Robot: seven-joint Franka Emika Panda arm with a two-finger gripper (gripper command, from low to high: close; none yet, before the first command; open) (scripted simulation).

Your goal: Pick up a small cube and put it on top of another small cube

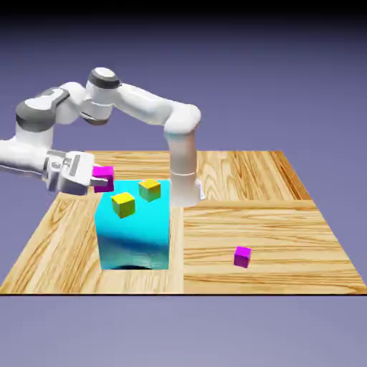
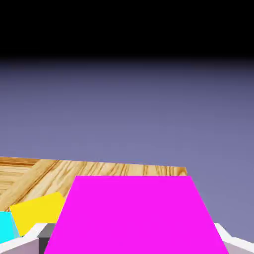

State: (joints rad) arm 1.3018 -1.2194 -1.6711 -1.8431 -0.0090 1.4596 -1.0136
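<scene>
My gripper (image 1: 99, 179) is shut on the small hot-pink cube (image 1: 105, 177) and holds it in the air, level with the top of the big cyan block (image 1: 135, 233) and just off its far left corner in the exterior view. The hand points sideways. In the hand view the pink cube (image 2: 136, 216) fills the lower middle between the fingers and mostly hides them. Two small yellow cubes (image 1: 123, 204) (image 1: 150, 189) sit on top of the cyan block; one yellow cube (image 2: 37, 211) shows at the hand view's lower left, beside a sliver of the cyan block (image 2: 6, 225).
A smaller hot-pink cube (image 1: 242, 256) lies on the wooden table (image 1: 287, 229) toward the exterior view's right. The robot's base column (image 1: 183, 175) stands just behind the cyan block.
</scene>
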